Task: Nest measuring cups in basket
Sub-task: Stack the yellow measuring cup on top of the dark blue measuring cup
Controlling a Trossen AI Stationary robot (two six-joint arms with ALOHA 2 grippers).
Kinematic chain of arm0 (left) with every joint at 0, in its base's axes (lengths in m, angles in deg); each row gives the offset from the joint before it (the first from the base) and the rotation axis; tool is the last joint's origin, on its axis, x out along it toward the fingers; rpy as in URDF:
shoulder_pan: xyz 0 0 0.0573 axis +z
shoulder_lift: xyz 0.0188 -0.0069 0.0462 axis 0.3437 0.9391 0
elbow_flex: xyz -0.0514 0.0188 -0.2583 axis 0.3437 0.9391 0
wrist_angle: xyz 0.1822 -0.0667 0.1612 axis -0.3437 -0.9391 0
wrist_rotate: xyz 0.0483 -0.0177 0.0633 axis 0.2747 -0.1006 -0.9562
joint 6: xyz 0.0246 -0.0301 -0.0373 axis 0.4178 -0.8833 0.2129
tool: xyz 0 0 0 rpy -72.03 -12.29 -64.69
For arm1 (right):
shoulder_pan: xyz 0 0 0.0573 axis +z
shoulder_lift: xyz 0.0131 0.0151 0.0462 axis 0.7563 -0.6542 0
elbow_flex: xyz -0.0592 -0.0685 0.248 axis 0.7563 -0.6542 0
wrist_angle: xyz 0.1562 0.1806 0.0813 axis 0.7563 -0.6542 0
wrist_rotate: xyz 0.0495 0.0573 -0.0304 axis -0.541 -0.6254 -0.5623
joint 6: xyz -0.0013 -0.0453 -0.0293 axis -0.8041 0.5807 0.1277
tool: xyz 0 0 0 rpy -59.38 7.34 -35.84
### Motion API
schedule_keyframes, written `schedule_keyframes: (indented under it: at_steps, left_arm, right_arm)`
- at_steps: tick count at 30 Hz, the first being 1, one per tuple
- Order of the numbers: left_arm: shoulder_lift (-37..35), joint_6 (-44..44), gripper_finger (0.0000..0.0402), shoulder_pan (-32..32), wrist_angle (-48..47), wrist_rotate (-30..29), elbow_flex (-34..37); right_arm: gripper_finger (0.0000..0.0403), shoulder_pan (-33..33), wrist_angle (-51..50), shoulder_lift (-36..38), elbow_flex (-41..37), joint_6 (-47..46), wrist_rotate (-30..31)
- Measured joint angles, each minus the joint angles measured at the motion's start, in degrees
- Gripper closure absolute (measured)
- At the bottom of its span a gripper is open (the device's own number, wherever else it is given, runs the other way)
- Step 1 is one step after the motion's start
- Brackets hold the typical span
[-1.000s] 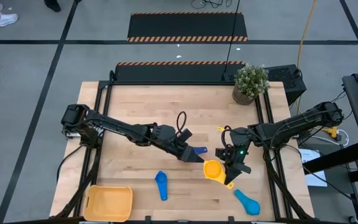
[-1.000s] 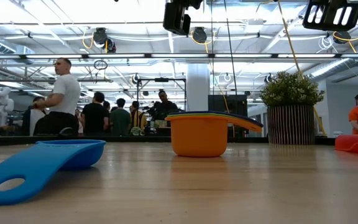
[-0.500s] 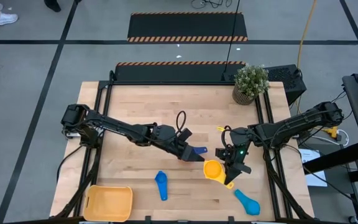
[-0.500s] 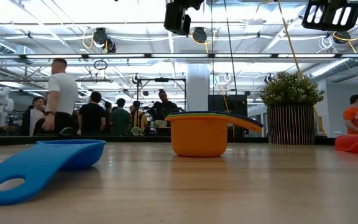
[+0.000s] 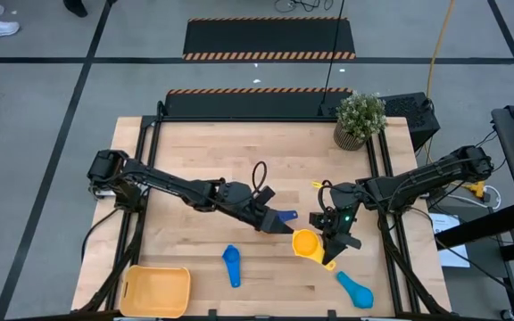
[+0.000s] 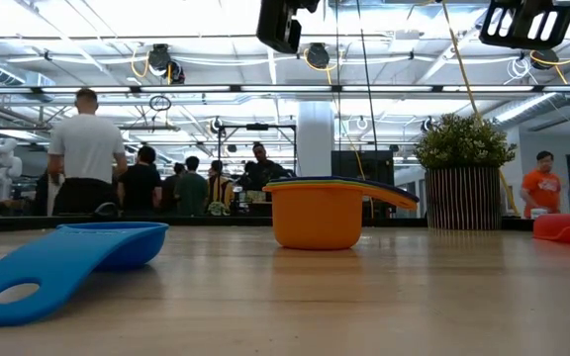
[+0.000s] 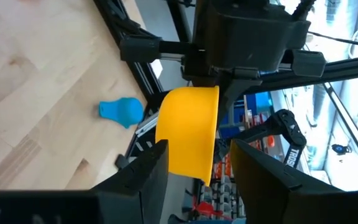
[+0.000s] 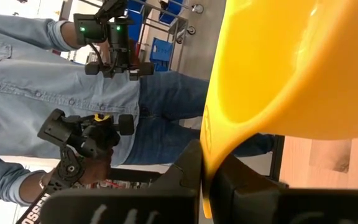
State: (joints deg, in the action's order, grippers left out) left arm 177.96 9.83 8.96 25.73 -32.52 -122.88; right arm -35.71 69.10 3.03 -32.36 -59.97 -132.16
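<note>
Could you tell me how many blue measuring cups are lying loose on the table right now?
2: one blue cup near the table's front middle, right of the basket; a lighter blue cup at the front right. Another is nested in the orange cup.

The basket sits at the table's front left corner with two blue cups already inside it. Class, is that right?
No. The basket is at the front left corner, but the high view shows it holds nothing; both blue cups lie on the table outside it.

right hand (image 8: 205, 171) | clamped on yellow cup (image 8: 291, 68) handle | person in denim (image 8: 61, 87) behind
</note>
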Motion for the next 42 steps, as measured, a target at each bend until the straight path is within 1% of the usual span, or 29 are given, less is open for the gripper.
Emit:
schedule_keyframes:
  at_steps: [3,9,12,14,21,26,33,42]
  left_arm:
    - [0.13,0.83,0.0227,-0.54,-2.08,-0.73,-2.05]
    - [4.91,8.13,0.0227,-0.46,-9.77,-0.61,-11.65]
    - [6.81,9.54,0.0227,0.31,-12.13,-0.33,-14.23]
    - [7.43,9.48,0.0227,0.91,-12.04,0.15,-14.49]
    - [7.99,9.95,0.0227,2.44,-12.34,6.45,-14.36]
    - [8.00,10.56,0.0227,3.22,-12.35,9.80,-14.36]
    - [8.00,10.66,0.0227,5.11,-12.35,16.37,-14.36]
    - [7.98,13.40,0.0227,5.11,-12.35,20.25,-14.36]
  right_arm:
    - [0.0403,0.00,0.00,-0.01,0.00,0.00,-0.02]
    - [0.0403,0.00,-0.55,-0.04,0.02,0.12,-0.81]
    - [0.0403,-0.03,-0.85,-0.04,0.02,0.19,-0.72]
    - [0.0403,-0.09,-1.11,-0.04,0.02,0.17,-0.51]
    - [0.0403,-0.09,-1.25,-0.04,0.02,0.44,-0.31]
    - [0.0403,-0.09,-1.22,-0.04,0.02,0.44,-0.36]
    - [0.0403,-0.09,-1.31,-0.04,0.02,0.44,-0.31]
    - [0.0403,-0.09,-1.33,-0.04,0.02,0.42,-0.56]
